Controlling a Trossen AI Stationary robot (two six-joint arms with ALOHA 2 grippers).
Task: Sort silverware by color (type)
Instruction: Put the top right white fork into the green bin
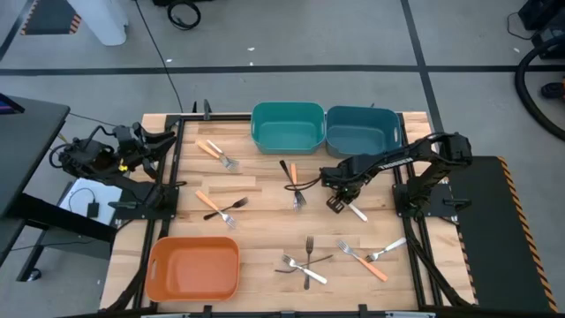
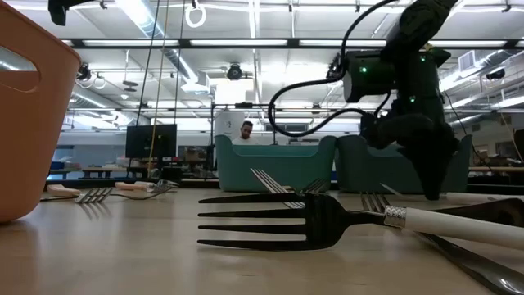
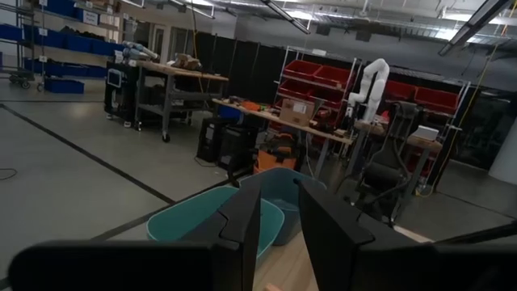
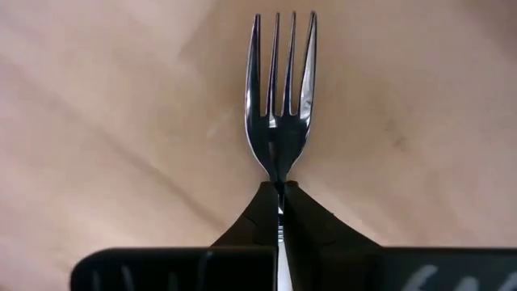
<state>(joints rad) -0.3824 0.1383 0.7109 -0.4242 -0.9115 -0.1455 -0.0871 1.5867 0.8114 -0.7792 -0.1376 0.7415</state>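
Forks with orange, white and black handles lie scattered on the wooden table (image 1: 265, 234). My right gripper (image 1: 336, 203) reaches in from the table's right side to the middle and is shut on a white-handled fork (image 1: 357, 211). Its tines (image 4: 280, 65) show past the fingertips in the right wrist view. In the low view the same gripper (image 2: 432, 192) hangs close to the tabletop. My left gripper (image 1: 166, 141) waits folded back at the table's left edge, open, and its wrist view (image 3: 279, 222) looks over the teal bins. My right gripper pinches the white-handled fork at its neck (image 4: 279, 166), just behind the tines, between the two fingers (image 4: 311, 218). The fork lies along the fingers, tines ahead, and the white handle runs back between them. I cannot tell whether the fork touches the table.
Two teal bins (image 1: 287, 126) (image 1: 362, 130) stand at the far edge, an orange bin (image 1: 194, 268) at the near left corner. Orange-handled forks (image 1: 216, 152) (image 1: 216, 208) lie left. A black and an orange one (image 1: 291, 177) lie beside my right gripper. More forks (image 1: 305, 263) (image 1: 375, 256) lie nearer.
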